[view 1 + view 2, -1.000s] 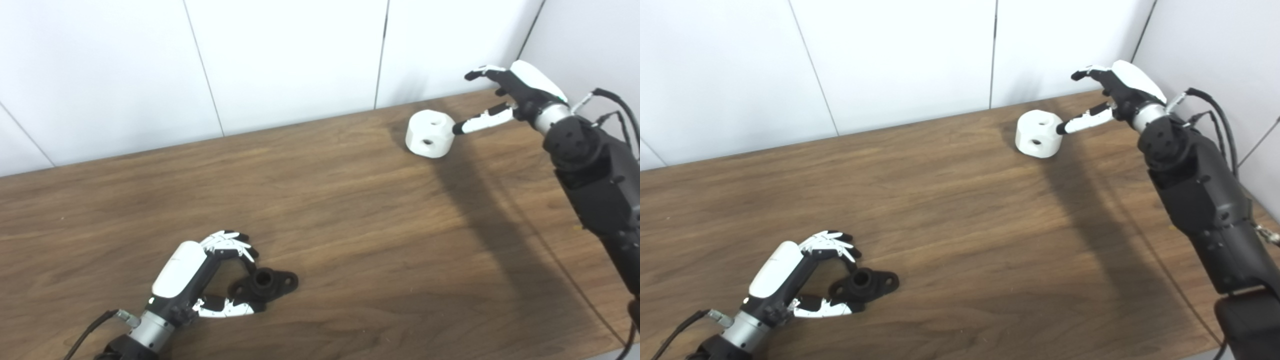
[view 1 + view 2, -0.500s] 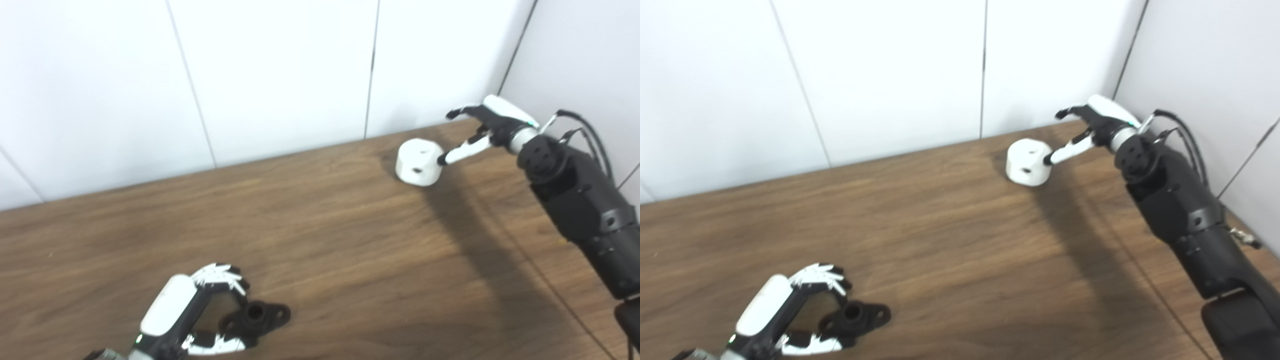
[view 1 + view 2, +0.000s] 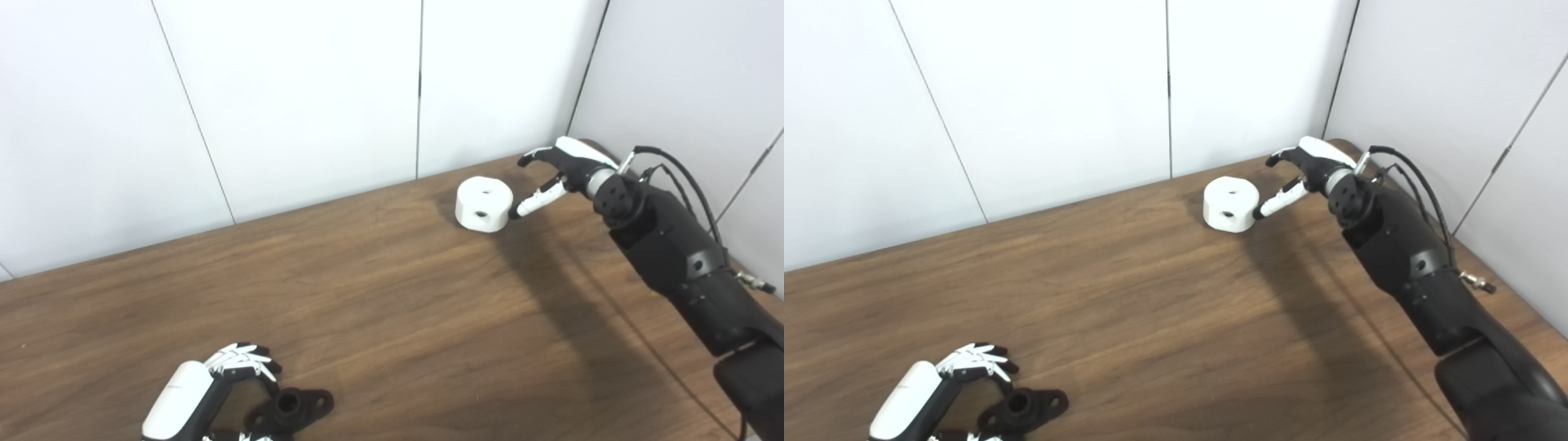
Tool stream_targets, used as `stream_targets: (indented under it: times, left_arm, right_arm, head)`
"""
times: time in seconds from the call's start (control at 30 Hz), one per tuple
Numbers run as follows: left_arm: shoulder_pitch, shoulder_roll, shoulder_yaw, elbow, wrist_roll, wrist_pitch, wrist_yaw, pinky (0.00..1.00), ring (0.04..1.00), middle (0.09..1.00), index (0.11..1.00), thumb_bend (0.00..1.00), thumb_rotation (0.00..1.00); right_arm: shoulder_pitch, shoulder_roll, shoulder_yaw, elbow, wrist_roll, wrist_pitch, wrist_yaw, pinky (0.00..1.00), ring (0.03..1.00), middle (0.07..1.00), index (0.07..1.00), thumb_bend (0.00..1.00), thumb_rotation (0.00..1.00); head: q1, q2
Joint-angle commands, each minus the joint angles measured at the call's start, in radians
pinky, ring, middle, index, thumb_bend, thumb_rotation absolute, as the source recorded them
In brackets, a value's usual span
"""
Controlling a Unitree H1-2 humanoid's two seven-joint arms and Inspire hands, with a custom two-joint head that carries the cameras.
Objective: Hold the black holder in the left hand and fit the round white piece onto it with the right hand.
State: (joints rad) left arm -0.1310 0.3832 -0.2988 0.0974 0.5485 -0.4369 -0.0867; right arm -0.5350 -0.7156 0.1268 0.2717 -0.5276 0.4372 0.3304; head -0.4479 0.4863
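Note:
The black holder (image 3: pixel 293 409) lies flat on the wooden table near the front left edge. My left hand (image 3: pixel 202 398) is open, its fingers curled above the holder's left side and its thumb below it, mostly cut off by the picture's bottom edge. The round white piece (image 3: pixel 484 204), a short cylinder with holes in its top and side, sits at the far right of the table. My right hand (image 3: pixel 560 171) is open just right of it, thumb tip at its side and fingers spread above its far edge.
The wooden table (image 3: pixel 392 294) runs to white wall panels at the back and right. My right arm (image 3: pixel 680 263) stretches along the table's right side and casts a dark shadow on the wood.
The camera has tilted up and turned right, so everything sits lower and further left in the picture. Both hands keep nearly the same pose beside their objects.

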Motion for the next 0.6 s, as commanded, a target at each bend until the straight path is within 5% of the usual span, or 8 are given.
stream_targets:
  times: [0.0, 0.57]
  left_arm:
    - [0.047, 0.026, 0.001, 0.038, 0.009, 0.022, -0.018, 0.88, 0.809, 0.686, 0.483, 0.52, 0.04]
    - [0.074, 0.027, 0.008, -0.059, -0.005, 0.065, -0.060, 0.83, 0.795, 0.675, 0.483, 0.52, 0.04]
  right_arm:
    - [-0.062, -0.027, -0.011, -0.011, -0.011, -0.017, -0.034, 0.79, 0.959, 0.933, 0.828, 0.98, 0.35]
    - [-0.107, 0.016, 0.005, 0.027, 0.006, -0.016, -0.021, 0.79, 0.935, 0.931, 0.799, 1.00, 0.31]
  head:
    - [0.004, 0.004]
    - [0.026, 0.026]
